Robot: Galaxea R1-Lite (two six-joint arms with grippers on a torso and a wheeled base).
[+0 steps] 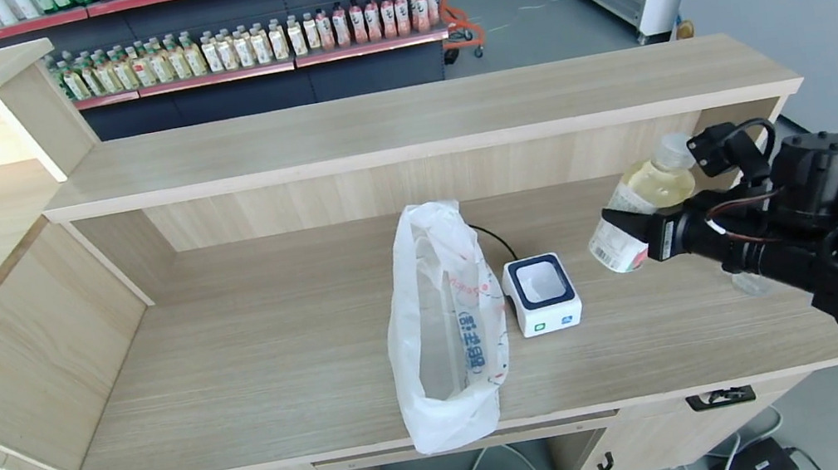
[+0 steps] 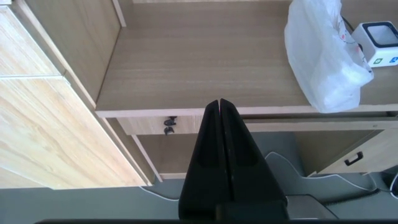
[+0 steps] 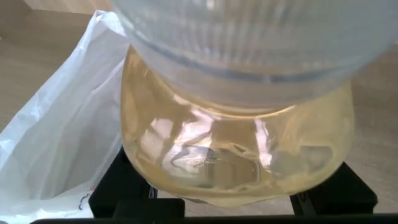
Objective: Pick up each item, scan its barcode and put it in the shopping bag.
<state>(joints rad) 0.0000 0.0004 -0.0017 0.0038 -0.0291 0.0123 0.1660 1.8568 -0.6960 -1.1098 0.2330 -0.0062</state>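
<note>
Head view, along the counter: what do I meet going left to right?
bag → scanner → bottle

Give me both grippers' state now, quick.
Left gripper: shut, holding nothing.
Right gripper: shut on the bottle, held right of the scanner.

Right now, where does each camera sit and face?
Head view: on the head, looking down at the counter; the right gripper holds the bottle.
Left wrist view: off the counter's front edge, facing the bag and scanner; left gripper shut.
Right wrist view: close behind the bottle, fingers flanking it, facing the bag.
Shared: all three show the bag.
</note>
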